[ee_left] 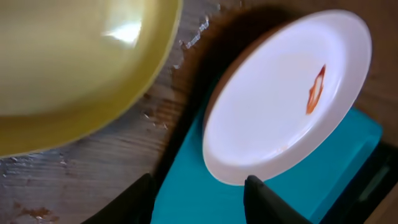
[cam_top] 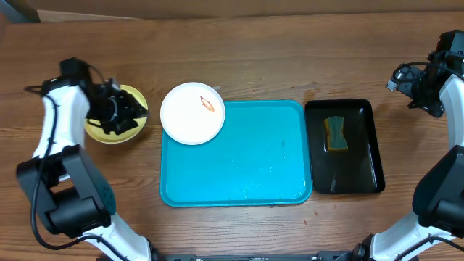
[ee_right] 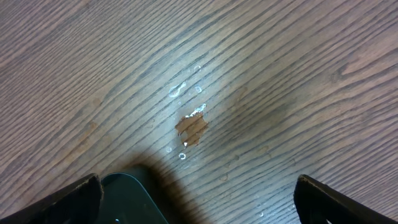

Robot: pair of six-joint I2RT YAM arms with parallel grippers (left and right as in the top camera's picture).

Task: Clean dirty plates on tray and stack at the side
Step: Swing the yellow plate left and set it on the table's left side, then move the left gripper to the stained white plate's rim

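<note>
A white plate [cam_top: 192,112] with a small orange-red smear rests over the far-left corner of the turquoise tray [cam_top: 246,159]. A pale yellow plate [cam_top: 125,94] lies on the table left of the tray. Only these two plates show. My left gripper [cam_top: 136,112] hovers over the yellow plate's right side, open and empty. In the left wrist view its fingers [ee_left: 199,199] frame the tray [ee_left: 323,180] below the white plate [ee_left: 280,99], with the yellow plate [ee_left: 68,68] at upper left. My right gripper [cam_top: 409,83] is open and empty over bare table at far right.
A black tray [cam_top: 362,170] stands right of the turquoise tray and holds a yellow-green sponge [cam_top: 335,134]. Its corner shows in the right wrist view [ee_right: 134,199] between the wide-open fingers [ee_right: 199,199]. Water drops and a small puddle [ee_right: 191,129] mark the wood.
</note>
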